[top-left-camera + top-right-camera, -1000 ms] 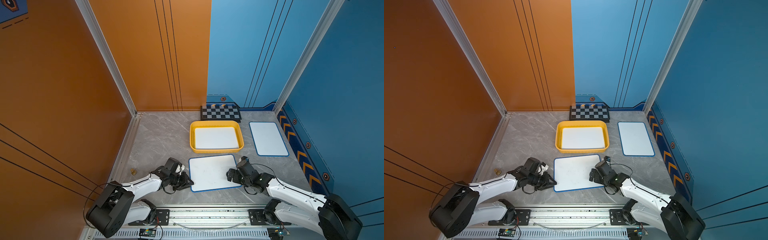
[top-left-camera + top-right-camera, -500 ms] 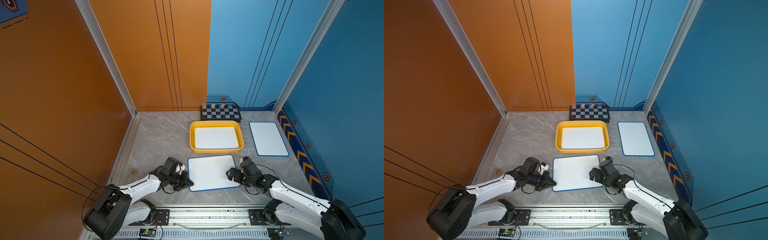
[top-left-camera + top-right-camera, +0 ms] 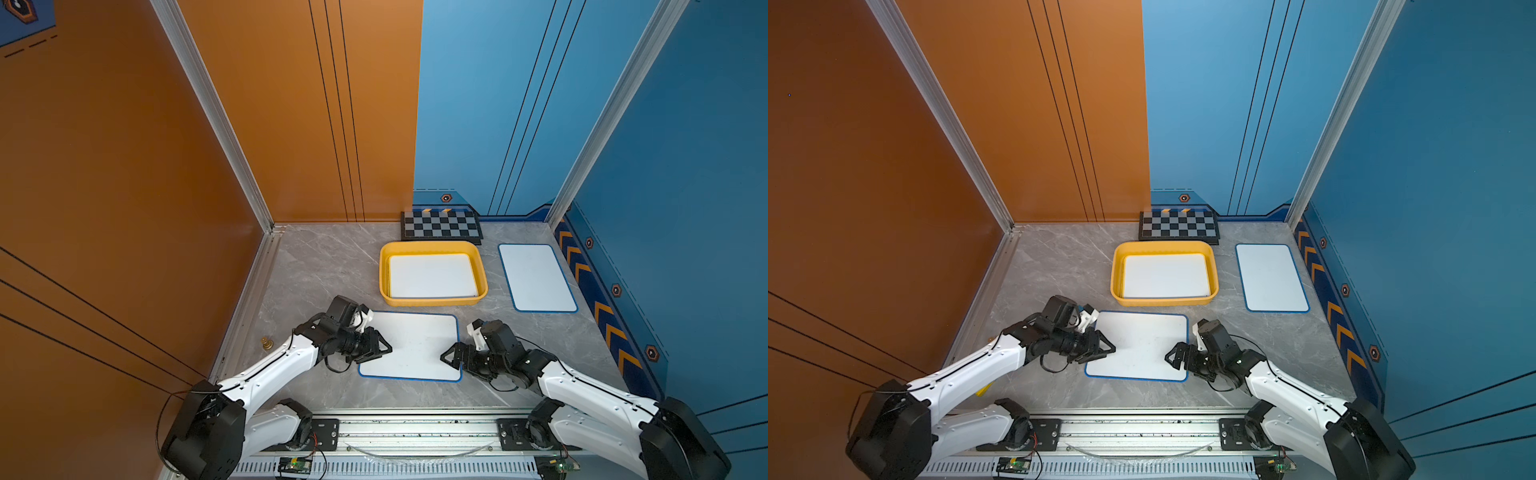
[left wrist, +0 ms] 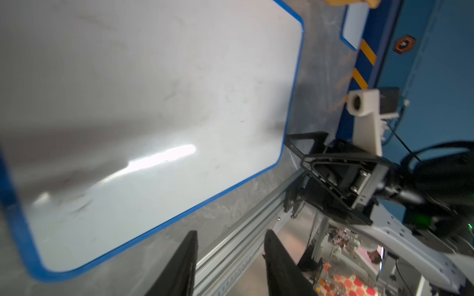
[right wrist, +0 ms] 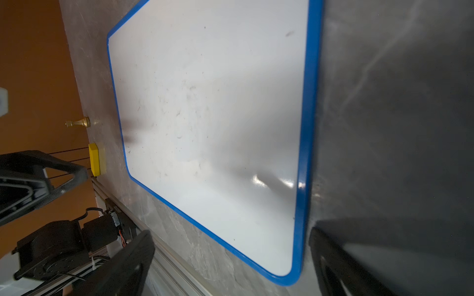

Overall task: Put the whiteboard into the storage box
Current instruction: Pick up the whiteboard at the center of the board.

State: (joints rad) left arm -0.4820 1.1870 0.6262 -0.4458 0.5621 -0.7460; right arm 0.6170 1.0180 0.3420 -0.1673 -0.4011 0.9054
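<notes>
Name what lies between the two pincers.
The flat white rectangular whiteboard with a blue rim fills the stretch between the left pincer and the right pincer. Both top views show it.

The left arm point(image 3: 270, 370) and right arm point(image 3: 590, 395) wear white shells dotted with small screws, between chunky black joints; a thin black cable point(image 3: 335, 370) loops at each wrist.
</notes>
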